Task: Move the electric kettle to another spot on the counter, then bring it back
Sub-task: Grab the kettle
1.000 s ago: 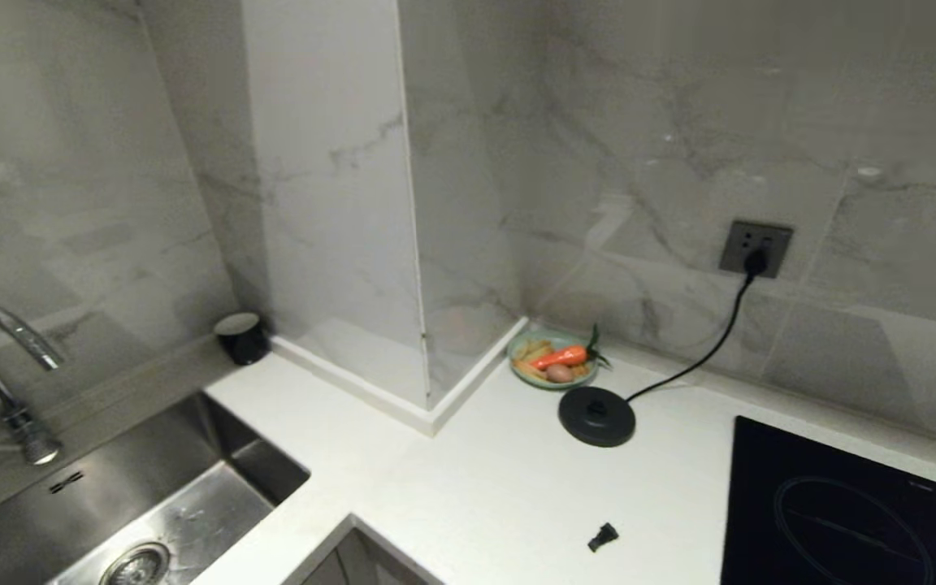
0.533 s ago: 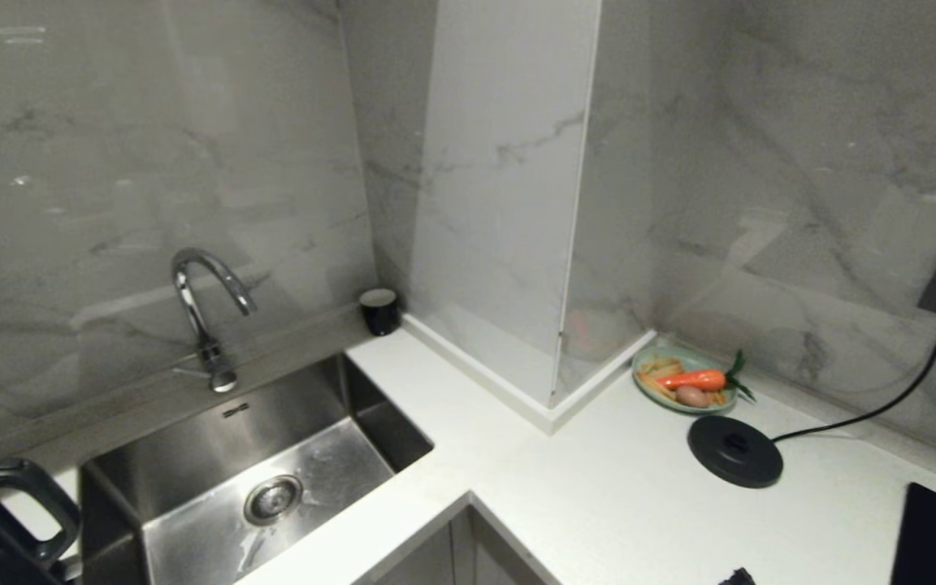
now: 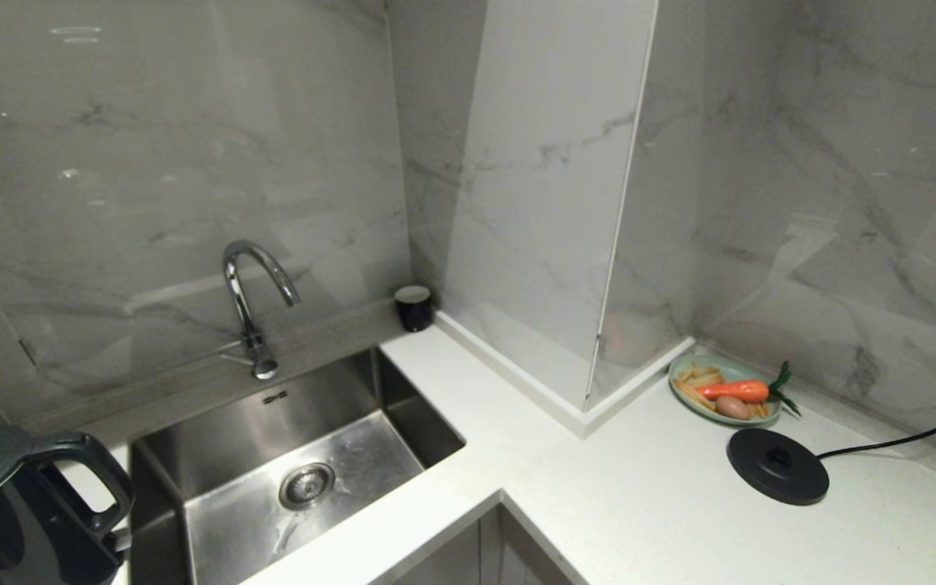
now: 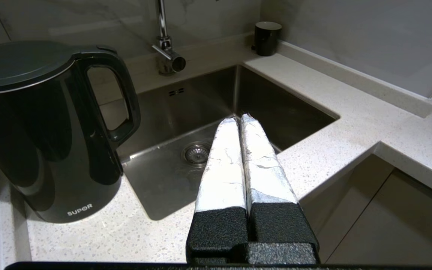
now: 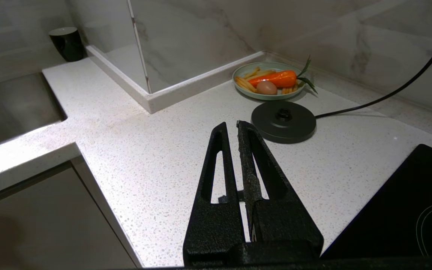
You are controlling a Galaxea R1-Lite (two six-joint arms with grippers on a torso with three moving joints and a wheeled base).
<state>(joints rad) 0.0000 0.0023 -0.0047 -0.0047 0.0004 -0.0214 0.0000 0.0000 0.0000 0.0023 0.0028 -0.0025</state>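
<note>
Standing left of sink [image 3: 297,463] (upright): electric kettle [image 3: 21,512].

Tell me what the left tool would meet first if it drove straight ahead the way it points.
Probably the sink: the shut left tool points over the counter edge at the basin. The electric kettle stands off to one side, out of line. Depth is uncertain.
</note>
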